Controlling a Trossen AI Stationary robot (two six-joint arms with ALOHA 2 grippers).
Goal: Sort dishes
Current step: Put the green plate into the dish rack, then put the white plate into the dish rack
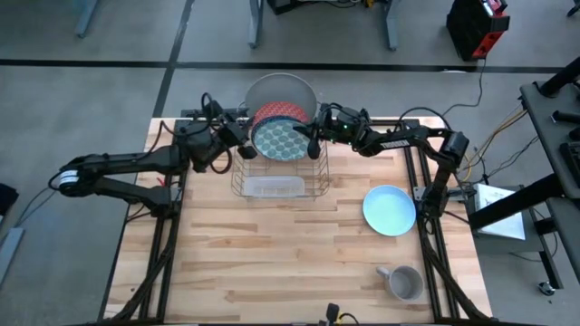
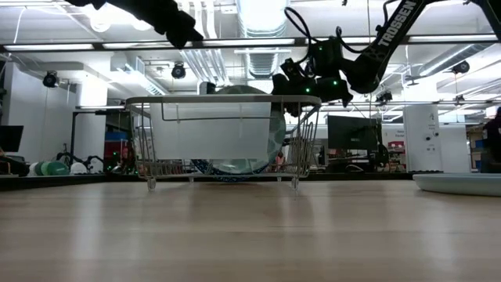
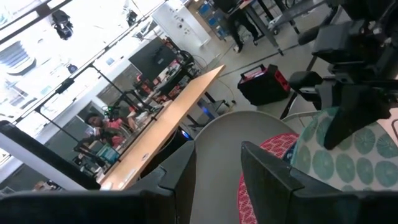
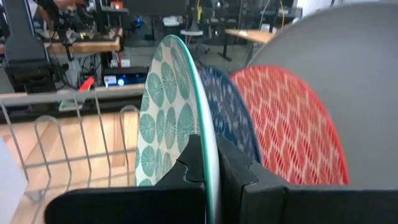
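High view first: I see the rack [image 1: 276, 181] at the far middle of the table [image 1: 272, 263], with four plates standing in it, the grey plate [image 1: 283, 86] farthest back, the red plate [image 1: 275, 112] in front of it, then the dark blue plate, and the teal plate [image 1: 283, 141] nearest. My left gripper [image 1: 240, 138] sits at the rack's left side and my right gripper [image 1: 313, 136] at the teal plate's right edge. The light-blue plate [image 1: 390, 209] lies flat on the table, well apart to the right, and the mug [image 1: 405, 282] stands nearer the front edge. Low view: the rack [image 2: 227, 141] stands on the tabletop with the plates upright inside, the right gripper [image 2: 304, 88] is at its upper right corner, and the light-blue plate [image 2: 462, 182] shows at the right edge. Left wrist view: my left fingers [image 3: 180, 177] are spread, with the grey plate [image 3: 217, 140] showing in the gap between them; I cannot tell whether they touch it. The red plate [image 3: 277, 146] and teal plate [image 3: 351, 165] lie beyond. Right wrist view: my right gripper [image 4: 210, 177] pinches the teal plate [image 4: 168, 118] by its rim, one finger on each face. A dark blue speckled surface sits just behind that rim; it is another plate. Then come the red plate [image 4: 286, 124] and the grey plate [image 4: 348, 74].
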